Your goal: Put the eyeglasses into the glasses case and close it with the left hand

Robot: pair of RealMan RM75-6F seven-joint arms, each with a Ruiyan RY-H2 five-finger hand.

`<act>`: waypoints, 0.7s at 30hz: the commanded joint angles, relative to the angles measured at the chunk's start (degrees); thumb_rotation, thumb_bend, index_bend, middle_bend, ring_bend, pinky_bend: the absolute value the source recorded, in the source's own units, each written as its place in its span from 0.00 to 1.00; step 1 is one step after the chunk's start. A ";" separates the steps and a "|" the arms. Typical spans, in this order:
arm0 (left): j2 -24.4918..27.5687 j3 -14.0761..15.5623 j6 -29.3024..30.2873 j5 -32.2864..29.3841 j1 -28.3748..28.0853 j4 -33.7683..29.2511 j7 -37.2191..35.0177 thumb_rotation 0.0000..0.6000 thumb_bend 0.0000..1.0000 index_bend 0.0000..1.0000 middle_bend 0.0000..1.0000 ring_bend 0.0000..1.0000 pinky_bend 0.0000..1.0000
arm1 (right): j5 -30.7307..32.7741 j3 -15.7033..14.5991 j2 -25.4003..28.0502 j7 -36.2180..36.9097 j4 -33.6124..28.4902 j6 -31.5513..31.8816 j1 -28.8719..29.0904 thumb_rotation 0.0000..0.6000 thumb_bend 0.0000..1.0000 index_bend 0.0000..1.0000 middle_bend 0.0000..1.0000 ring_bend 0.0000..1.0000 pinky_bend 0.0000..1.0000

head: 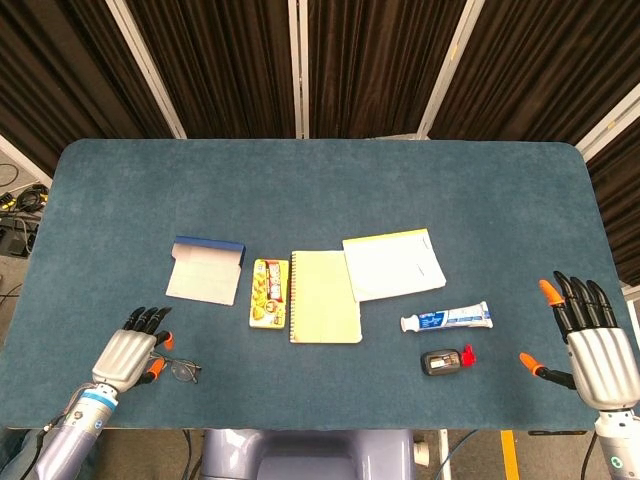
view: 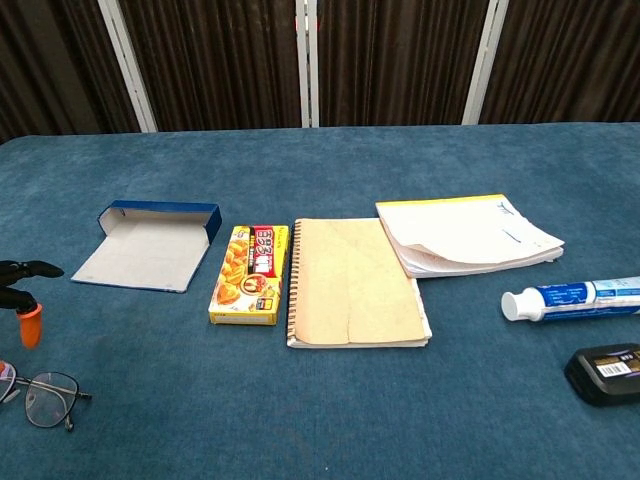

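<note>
Looks like the reach-in step: left hand (head: 128, 352), fingers apart and holding nothing, hovers over the eyeglasses (head: 178, 369) lying near-left of the open glasses case (head: 206, 270) (right hand (head: 592, 343) spread wide, idle), so next it'd need a careful pinch on the frame.

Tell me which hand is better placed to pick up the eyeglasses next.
Left. The left hand hovers right over the eyeglasses; the right hand sits open at the table's right edge, to the right of the toothpaste.
</note>
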 commanded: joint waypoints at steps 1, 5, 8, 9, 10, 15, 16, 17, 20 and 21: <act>-0.32 0.26 -0.21 -0.39 -0.08 0.30 0.22 1.00 0.46 0.43 0.00 0.00 0.00 | -0.03 -0.01 0.01 0.01 -0.02 0.02 0.00 1.00 0.00 0.00 0.00 0.00 0.00; -0.88 0.52 -0.50 -0.83 -0.22 0.83 0.30 1.00 0.46 0.43 0.00 0.00 0.00 | -0.03 0.01 0.05 0.14 -0.05 0.15 -0.05 1.00 0.00 0.00 0.00 0.00 0.00; -1.55 0.79 -0.93 -1.19 -0.39 1.62 0.46 1.00 0.46 0.44 0.00 0.00 0.00 | 0.00 0.02 0.08 0.26 -0.05 0.14 -0.04 1.00 0.00 0.00 0.00 0.00 0.00; -1.81 0.85 -1.02 -1.30 -0.44 1.89 0.49 1.00 0.46 0.44 0.00 0.00 0.00 | 0.00 0.02 0.08 0.27 -0.05 0.13 -0.03 1.00 0.00 0.00 0.00 0.00 0.00; -2.04 0.89 -1.06 -1.38 -0.48 2.12 0.48 1.00 0.46 0.44 0.00 0.00 0.00 | 0.01 0.03 0.09 0.27 -0.04 0.13 -0.03 1.00 0.00 0.00 0.00 0.00 0.00; -2.68 1.18 -1.27 -1.83 -0.62 2.90 0.20 1.00 0.46 0.45 0.00 0.00 0.00 | 0.18 0.08 0.15 0.41 -0.05 0.02 0.01 1.00 0.00 0.00 0.00 0.00 0.00; -2.71 1.20 -1.26 -1.86 -0.64 2.96 0.18 1.00 0.46 0.45 0.00 0.00 0.00 | 0.18 0.07 0.15 0.42 -0.05 0.03 0.00 1.00 0.00 0.00 0.00 0.00 0.00; -2.75 1.23 -1.27 -1.90 -0.68 3.05 0.13 1.00 0.46 0.45 0.00 0.00 0.00 | 0.22 0.10 0.17 0.46 -0.07 0.01 0.02 1.00 0.00 0.00 0.00 0.00 0.00; -2.89 1.33 -1.35 -2.02 -0.76 3.25 -0.04 1.00 0.47 0.46 0.00 0.00 0.00 | 0.22 0.08 0.16 0.44 -0.06 0.01 0.01 1.00 0.00 0.00 0.00 0.00 0.00; -2.92 1.35 -1.36 -2.04 -0.79 3.32 -0.04 1.00 0.47 0.46 0.00 0.00 0.00 | 0.22 0.08 0.16 0.44 -0.07 0.03 0.00 1.00 0.00 0.00 0.00 0.00 0.00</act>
